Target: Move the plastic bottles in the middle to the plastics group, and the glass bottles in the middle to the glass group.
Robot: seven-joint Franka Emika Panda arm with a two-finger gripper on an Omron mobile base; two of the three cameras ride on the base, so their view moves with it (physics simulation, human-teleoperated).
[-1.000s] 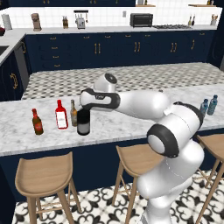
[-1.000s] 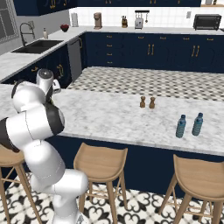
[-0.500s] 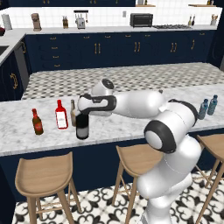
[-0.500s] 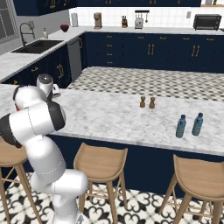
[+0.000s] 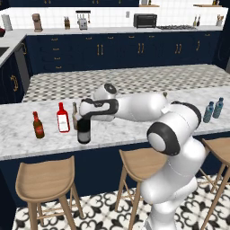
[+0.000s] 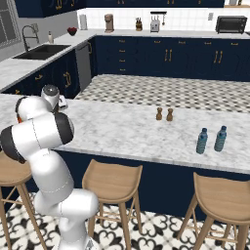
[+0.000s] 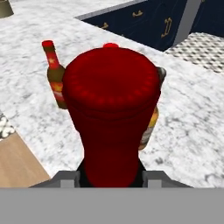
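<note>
Claw (image 5: 85, 110) clamped tight on wine bottle (image 5: 83, 130) neck, bottle upright on counter (image 5: 27, 139), prob. touching it, right of red bottle (image 5: 63, 118).

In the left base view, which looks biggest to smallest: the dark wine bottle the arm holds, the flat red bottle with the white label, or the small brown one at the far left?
1. Wine bottle, tallest and widest.
2. Flat red bottle.
3. Small brown bottle, slimmer and slightly shorter than the red one.

All three stand at similar distance, so the order is reliable.
</note>
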